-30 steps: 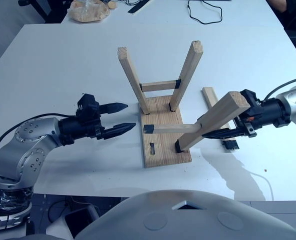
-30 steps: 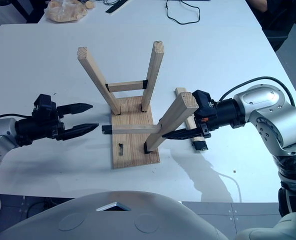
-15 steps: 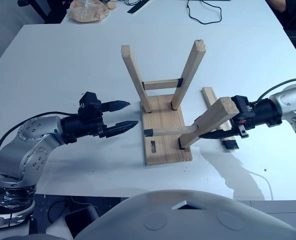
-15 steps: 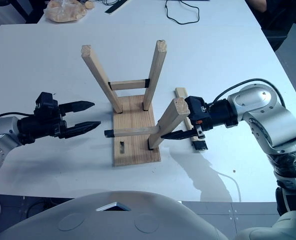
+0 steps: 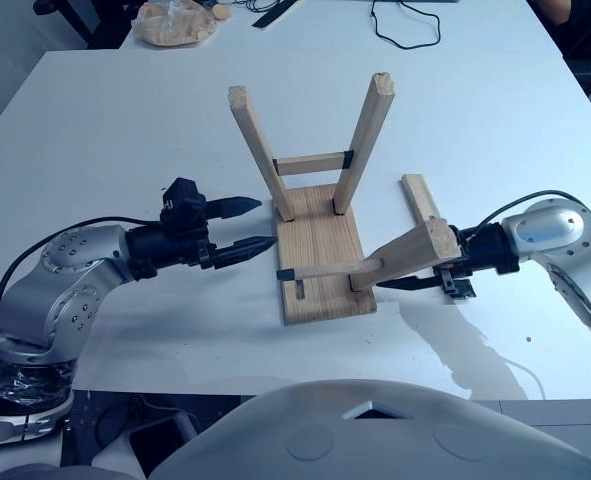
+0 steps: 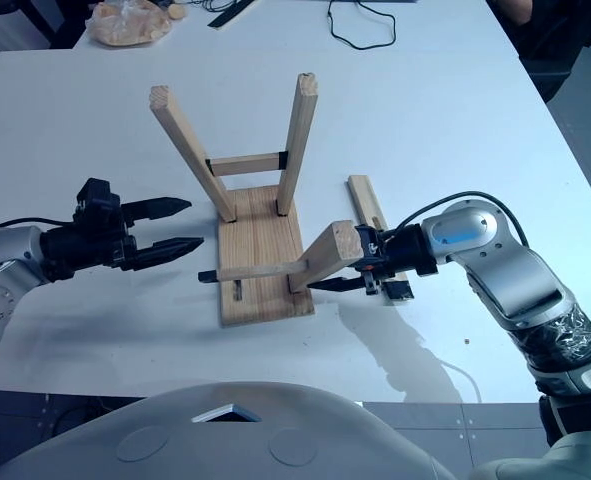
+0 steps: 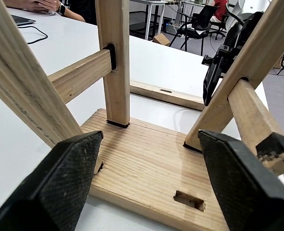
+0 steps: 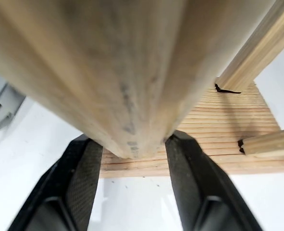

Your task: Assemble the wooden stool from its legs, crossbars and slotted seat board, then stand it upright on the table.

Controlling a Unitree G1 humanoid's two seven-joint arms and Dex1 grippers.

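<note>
- Right gripper (image 5: 413, 270) clamped on tilted leg (image 5: 407, 255), right of centre; leg's foot sits on seat board (image 5: 315, 235).
- Left gripper (image 5: 263, 222) fingers apart, just left of board, not touching it.
- Joined legs (image 5: 365, 140) stand on board's far end, centre frame.
- Loose wooden piece (image 5: 419, 197) lies flat on tabletop (image 5: 105, 120), right of board.

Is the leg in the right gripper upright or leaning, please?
Leaning: the leg slants from the seat board out toward the right gripper.
</note>
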